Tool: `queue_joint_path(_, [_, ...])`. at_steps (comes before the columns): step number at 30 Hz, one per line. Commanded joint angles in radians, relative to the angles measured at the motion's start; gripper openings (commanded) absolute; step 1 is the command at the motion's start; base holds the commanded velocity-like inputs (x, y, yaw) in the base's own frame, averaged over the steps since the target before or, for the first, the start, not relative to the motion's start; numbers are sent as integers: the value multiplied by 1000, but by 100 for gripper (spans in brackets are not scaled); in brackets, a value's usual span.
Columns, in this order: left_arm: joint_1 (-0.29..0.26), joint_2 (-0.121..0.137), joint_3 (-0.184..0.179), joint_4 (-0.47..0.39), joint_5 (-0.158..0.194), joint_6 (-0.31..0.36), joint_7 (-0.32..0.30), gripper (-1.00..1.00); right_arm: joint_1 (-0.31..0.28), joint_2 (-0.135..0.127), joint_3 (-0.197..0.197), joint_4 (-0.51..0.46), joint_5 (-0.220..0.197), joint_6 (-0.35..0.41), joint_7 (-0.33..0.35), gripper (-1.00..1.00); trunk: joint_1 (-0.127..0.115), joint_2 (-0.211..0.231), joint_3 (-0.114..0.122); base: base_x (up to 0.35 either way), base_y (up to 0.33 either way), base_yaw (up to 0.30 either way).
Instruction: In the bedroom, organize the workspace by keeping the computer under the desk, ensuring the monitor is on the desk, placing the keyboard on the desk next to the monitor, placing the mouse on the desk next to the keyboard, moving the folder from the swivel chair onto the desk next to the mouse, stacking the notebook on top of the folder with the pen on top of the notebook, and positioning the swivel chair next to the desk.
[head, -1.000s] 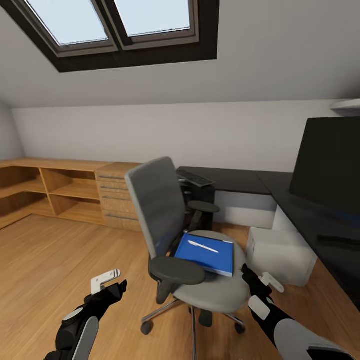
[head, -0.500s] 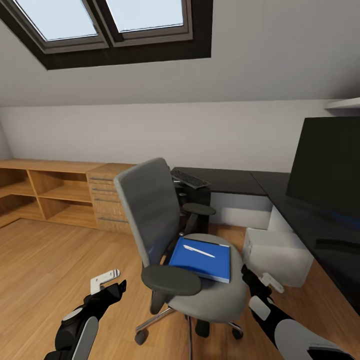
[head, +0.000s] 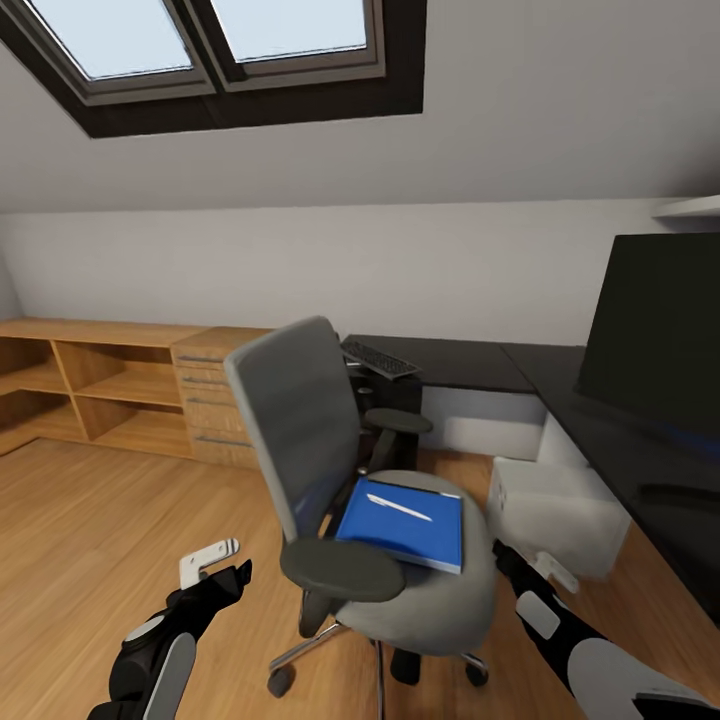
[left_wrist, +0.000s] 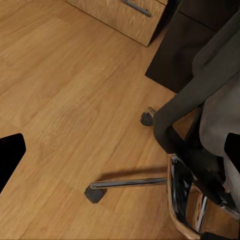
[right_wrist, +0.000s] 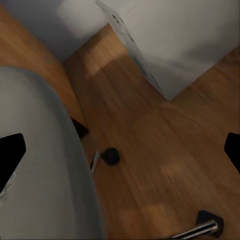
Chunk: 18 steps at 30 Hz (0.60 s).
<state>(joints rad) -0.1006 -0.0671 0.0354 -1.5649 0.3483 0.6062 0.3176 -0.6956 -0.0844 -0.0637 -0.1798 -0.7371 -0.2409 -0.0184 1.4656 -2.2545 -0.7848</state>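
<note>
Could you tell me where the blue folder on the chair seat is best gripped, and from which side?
Probably by the folder's front edge, which faces the robot and lies on the seat of the swivel chair. The right gripper is nearest, so come in low from the right front, clear of the armrest. Keep it level: the pen lies loose on top.

Both arms reach forward and low, the left gripper (head: 222, 566) with its fingers spread apart and nothing between the jaws, the right gripper (head: 515, 562) likewise spread, nothing held between its jaws.
</note>
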Motion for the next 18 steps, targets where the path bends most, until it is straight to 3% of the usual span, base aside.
queue_joint_path(1, [-1,0,1,-1,11,4,8,100,-1,0,-6,-1,1,0,-1,100,0,0,-1,253,0,0])
queue_joint_path(14, [-1,0,4,0,11,5,13,100,-1,-15,-8,-1,-7,57,4,100,0,0,-1,168,0,0])
queue_joint_path(18, [-1,0,20,0,13,6,12,100,-1,-17,-11,-1,-7,65,5,100,0,0,-1,127,0,0])
